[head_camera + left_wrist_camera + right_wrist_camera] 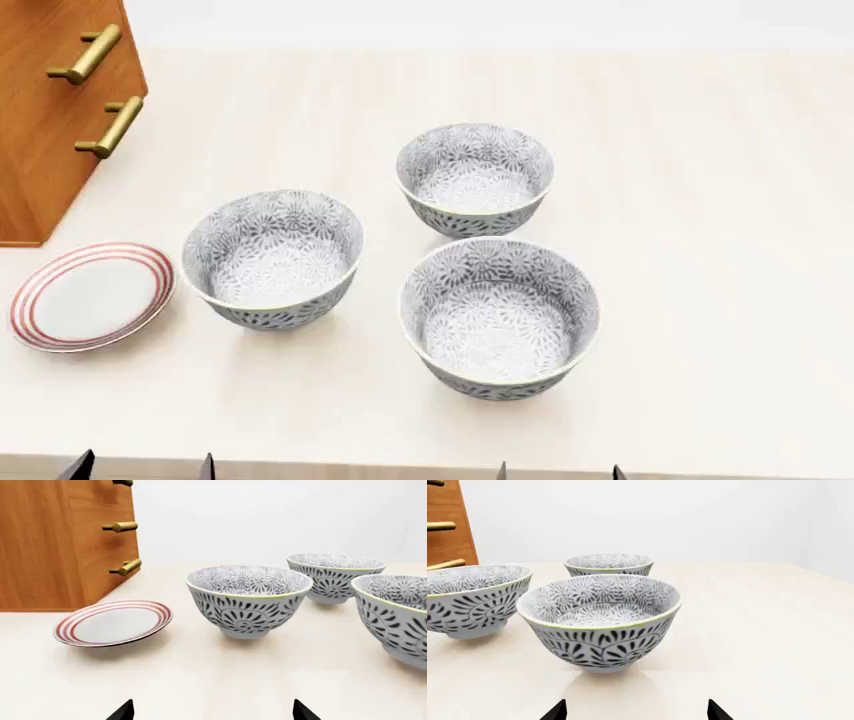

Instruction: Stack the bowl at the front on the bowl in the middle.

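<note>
**Three bowls sitting apart, both pincers spread and holding nothing**

I'm looking down over a pale tabletop (694, 150) taking up nearly the whole head view. A wooden cabinet (47, 120) with brass handles is standing at the far left corner. The bowl at the front (499, 316) is sitting nearest me, right of centre, upright and unstacked. The bowl in the middle (274, 258) is sitting to its left, apart from it, just beside a red-ringed plate (91, 296) lying flat below the cabinet. A third bowl (475, 178) is sitting farthest back, near the front bowl but not touching. I'm seeing the left pincer (213, 712) spread wide, gripping nothing, facing the middle bowl. The right pincer (637, 711) is spread too, facing the front bowl, short of it.
</note>
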`<state>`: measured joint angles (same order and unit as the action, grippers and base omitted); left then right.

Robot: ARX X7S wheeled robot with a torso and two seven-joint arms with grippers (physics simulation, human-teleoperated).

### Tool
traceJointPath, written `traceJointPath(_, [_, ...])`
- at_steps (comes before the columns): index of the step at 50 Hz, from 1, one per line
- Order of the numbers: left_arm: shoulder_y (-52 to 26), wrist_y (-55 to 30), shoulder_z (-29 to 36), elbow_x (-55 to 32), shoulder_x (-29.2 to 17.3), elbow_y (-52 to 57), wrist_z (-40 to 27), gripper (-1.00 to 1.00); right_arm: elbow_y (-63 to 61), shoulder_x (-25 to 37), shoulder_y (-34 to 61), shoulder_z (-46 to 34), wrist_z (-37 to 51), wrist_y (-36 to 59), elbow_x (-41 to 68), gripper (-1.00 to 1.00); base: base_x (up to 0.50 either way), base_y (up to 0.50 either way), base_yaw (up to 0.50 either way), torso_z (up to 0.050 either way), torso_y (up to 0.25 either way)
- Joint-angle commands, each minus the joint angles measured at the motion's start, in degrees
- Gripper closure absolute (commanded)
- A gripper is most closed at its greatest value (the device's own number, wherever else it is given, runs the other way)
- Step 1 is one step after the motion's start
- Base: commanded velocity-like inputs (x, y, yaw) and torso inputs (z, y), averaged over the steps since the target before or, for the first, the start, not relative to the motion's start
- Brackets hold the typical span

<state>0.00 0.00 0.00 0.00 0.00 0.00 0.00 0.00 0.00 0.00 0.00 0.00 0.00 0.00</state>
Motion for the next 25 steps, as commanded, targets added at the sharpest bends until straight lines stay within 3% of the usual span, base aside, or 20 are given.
traceJointPath(1, [0.0,0.0,0.6,-0.6,-0.6,0.0,-0.6,-1.00,0.0,0.5,0.0,-0.7,0.7,0.0,0.5,-1.00,0.00,0.00,0.00,0.000,0.000])
traceJointPath(9, [0.8,0.7,2.9,-3.6,-2.3,0.5,-0.9,-1.00,1.4,2.0,0.5,-2.5,3.3,-0.5,1.7,-1.00,0.00,0.00,0.00,0.000,0.000])
traceJointPath(15, [-0.2,-3.2,2.3,-2.7,-2.0,2.2,-6.3,-1.00,-4.5,2.7,-0.7,-3.7,5.0,2.7,1.6,-1.00,0.00,0.00,0.00,0.000,0.000])
traceJointPath(17, [-0.7,-10.5,2.3,-3.4,-2.1,7.8,-7.5,-1.00,-10.0,3.2,-1.2,-4.3,5.2,6.5,1.6,-1.00,0.00,0.00,0.00,0.000,0.000])
traceJointPath(22, [-6.2,-33.5,1.7,-8.2,-3.7,27.4,-7.7,-1.00,-29.7,4.6,4.5,-4.3,5.3,29.3,3.6,-1.00,0.00,0.00,0.00,0.000,0.000])
traceJointPath(25, [-10.3,-39.3,2.4,-8.8,-4.1,32.7,-8.6,-1.00,-35.3,5.0,9.7,-4.3,5.4,39.5,4.7,-1.00,0.00,0.00,0.00,0.000,0.000])
